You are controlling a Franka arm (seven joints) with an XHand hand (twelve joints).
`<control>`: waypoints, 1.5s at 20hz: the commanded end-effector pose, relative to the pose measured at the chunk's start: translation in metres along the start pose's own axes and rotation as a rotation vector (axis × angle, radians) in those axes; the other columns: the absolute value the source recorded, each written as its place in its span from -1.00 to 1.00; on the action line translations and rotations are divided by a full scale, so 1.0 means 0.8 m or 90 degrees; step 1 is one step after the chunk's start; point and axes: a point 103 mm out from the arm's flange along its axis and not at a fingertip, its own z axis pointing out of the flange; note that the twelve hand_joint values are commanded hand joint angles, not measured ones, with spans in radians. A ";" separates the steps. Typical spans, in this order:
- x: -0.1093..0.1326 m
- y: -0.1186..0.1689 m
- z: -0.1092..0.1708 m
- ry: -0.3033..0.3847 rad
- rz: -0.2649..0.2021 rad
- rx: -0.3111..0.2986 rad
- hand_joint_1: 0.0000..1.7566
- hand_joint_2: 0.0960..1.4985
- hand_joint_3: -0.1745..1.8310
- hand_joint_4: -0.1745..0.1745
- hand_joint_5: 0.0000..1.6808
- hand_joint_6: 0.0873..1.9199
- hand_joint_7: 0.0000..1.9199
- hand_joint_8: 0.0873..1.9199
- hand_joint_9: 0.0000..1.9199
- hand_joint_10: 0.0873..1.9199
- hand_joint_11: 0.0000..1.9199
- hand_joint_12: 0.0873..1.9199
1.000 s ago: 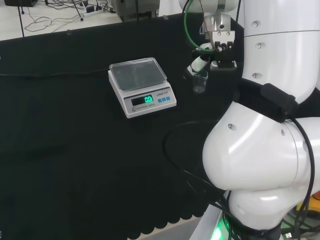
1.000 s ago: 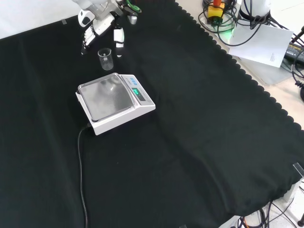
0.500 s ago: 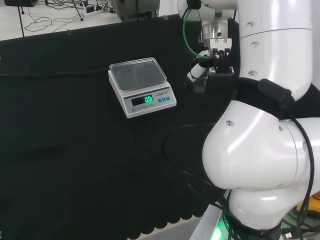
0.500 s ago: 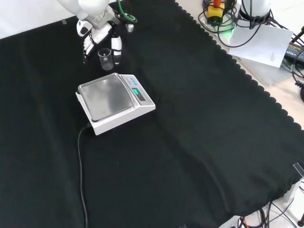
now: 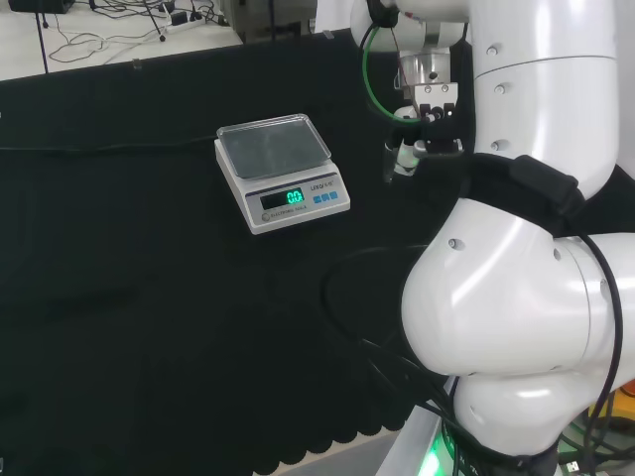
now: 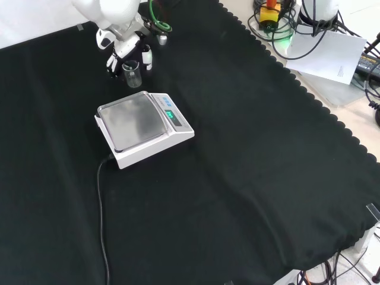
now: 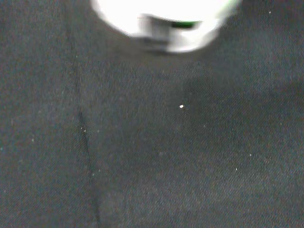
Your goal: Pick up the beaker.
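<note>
hand [image 6: 122, 46]: we see it up at the top of the front view, right behind the beaker. A second ago it sat a bit higher and further back, so it has come down and in.
fingers [image 6: 145, 57]: a second ago they were spread wide either side of the beaker. Now they've drawn in close, one on the beaker's left and one on its right in the front view. Looks like they're curling round it, but we can't really tell if they're touching the glass yet.
beaker [image 6: 132, 73]: small clear one, upright on the black bench [image 6: 249, 154], just behind the scale in the front view. Same spot as a second ago. In the head view we can barely make it out against the cloth, just next to the hand [image 5: 425, 117].
scale [image 6: 142, 127] [image 5: 281, 171]: white, steel pan on top, green display lit, hasn't budged. In the head view it's left of the hand.
wrist view: black cloth plus a blurry white bit of the hand [image 7: 161, 21].
</note>
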 end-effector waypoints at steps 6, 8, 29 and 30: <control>0.004 -0.002 -0.035 0.028 -0.041 -0.058 0.69 0.69 -0.82 -1.00 -0.43 0.58 -0.53 0.48 -0.25 0.51 -0.47 0.93; 0.003 0.000 -0.041 0.035 -0.040 -0.041 0.67 0.70 -0.83 -1.00 -0.42 0.59 -0.52 0.51 -0.22 0.51 -0.47 0.93; 0.001 -0.052 -0.106 0.027 -0.100 0.073 0.69 0.57 -0.83 -1.00 -0.17 0.44 -0.33 0.30 -0.05 0.25 -0.32 0.77; 0.001 -0.060 -0.111 0.026 -0.104 0.066 0.69 0.57 -0.83 -1.00 -0.17 0.44 -0.33 0.30 -0.04 0.25 -0.32 0.77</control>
